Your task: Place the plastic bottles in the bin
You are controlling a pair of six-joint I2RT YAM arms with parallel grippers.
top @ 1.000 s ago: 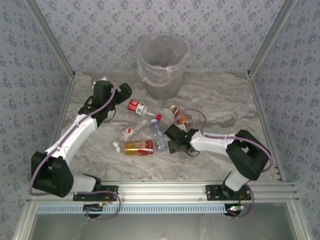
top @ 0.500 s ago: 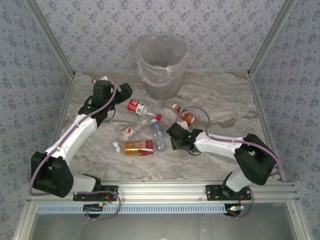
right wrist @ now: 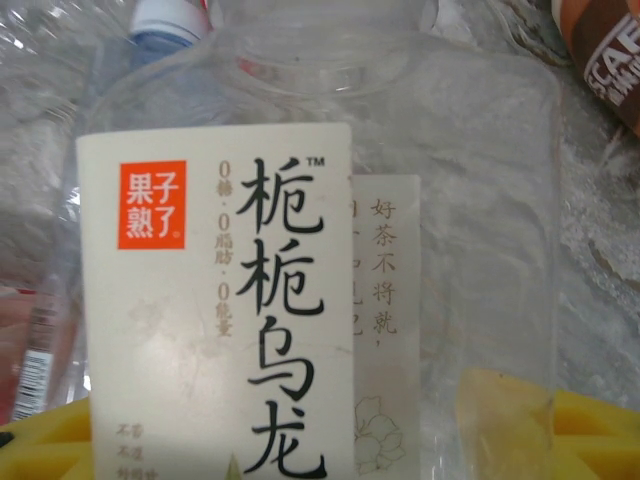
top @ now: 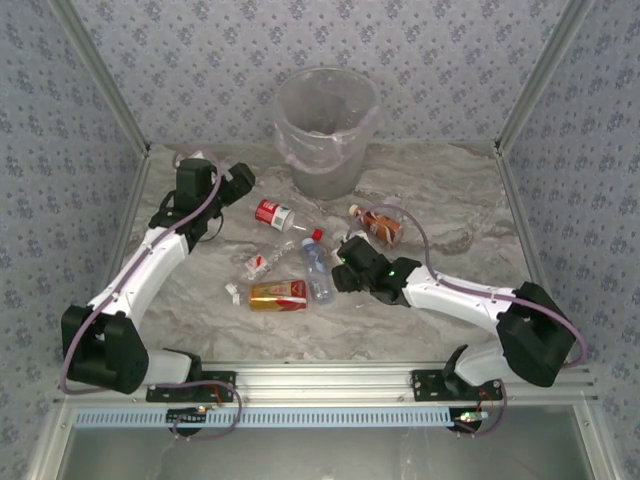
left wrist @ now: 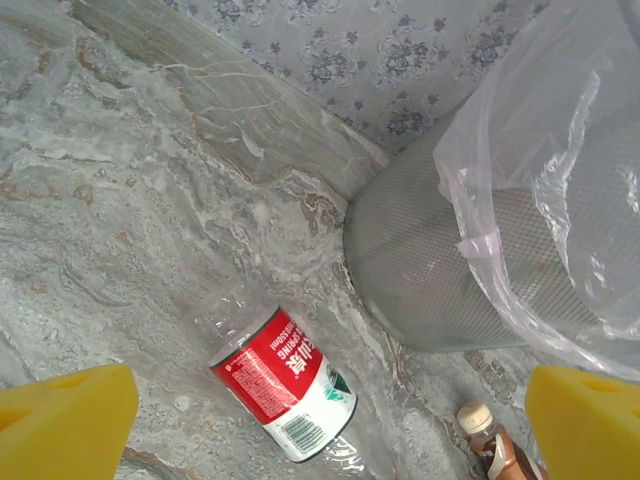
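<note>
Marble table (top: pixel 455 200): bottle (right wrist: pixel 300 250) inside right tool (top: pixel 346 272)

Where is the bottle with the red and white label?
In the top view the red-labelled bottle lies left of centre, just right of the left pincer and near the bin.

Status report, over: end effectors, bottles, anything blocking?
Left end effector open, facing red-label bottle near bin. Right end effector at white-label clear bottle, grip unclear. Other bottles loose on table; path to bin looks open.
</note>
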